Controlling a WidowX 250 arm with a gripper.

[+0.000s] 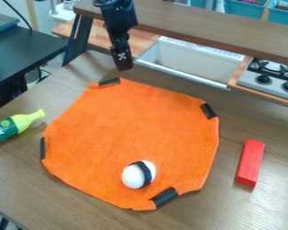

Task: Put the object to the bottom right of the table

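White egg-shaped object with a black band (pixel 138 174): lying on the orange cloth (pixel 128 126), toward its lower edge, well apart from me. I take this to be the item assigned; the instruction does not name it.

Gripper (pixel 122 63): mine, hanging just beyond the cloth's upper left edge. Nothing shows in its grasp. Whether it is spread or pressed together, I cannot tell.

Cloth: spread on the worktop (pixel 258 209), with black strips at its edges. One black strip (pixel 164 197) lies near the object, on its lower right side. Should I press too low on pickup, I would probably drag or rumple the fabric.

Object: rounded, and judged the chief risk. An off-centre closure could squeeze it out sideways and set it rolling. A weak hold could lose it in transit.

Red block (pixel 249 162): on the bare wood, right of the cloth. A path swung too far right could knock it.

Yellow-green bottle (pixel 11 126): on its side at the left, away from the probable route.

Destination, lower right: bare wood should grip less than fabric. Release from height, or while still travelling, could send the object rolling onward.
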